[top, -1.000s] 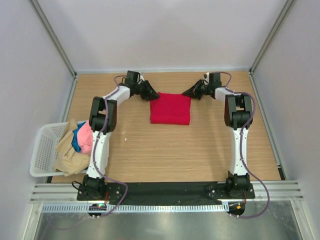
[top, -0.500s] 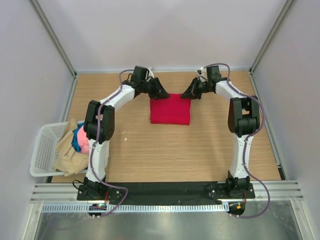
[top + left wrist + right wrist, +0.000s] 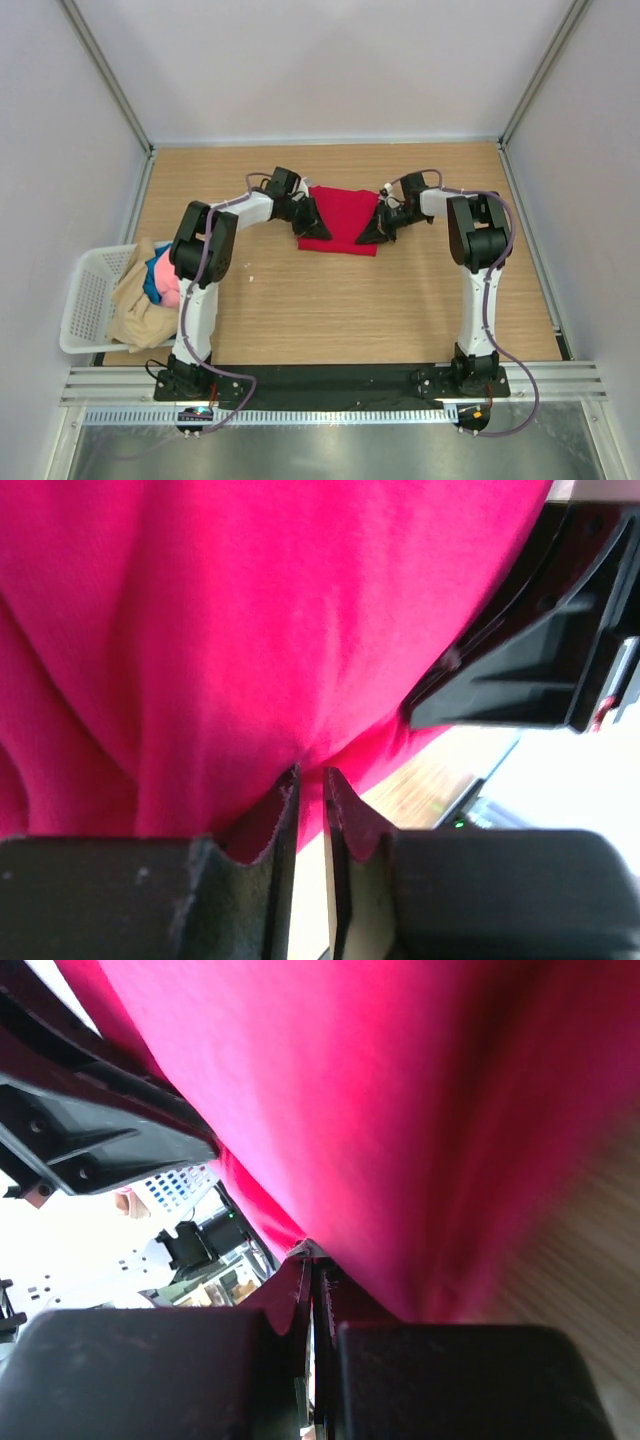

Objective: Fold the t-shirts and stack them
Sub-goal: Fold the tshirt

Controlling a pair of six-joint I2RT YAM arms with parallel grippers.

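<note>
Top camera high, looking down on table (image 3: 300, 300); 2 wrist cameras close-up — all share red shirt (image 3: 340, 218).

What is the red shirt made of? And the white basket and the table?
The red t-shirt looks like soft knit cloth, matte and slightly fuzzy: it drapes and creases. The basket seems white plastic: its walls are a stiff mesh grid. The table looks like wood or wood-print laminate, with pale brown grain lines; I cannot tell which.
</note>
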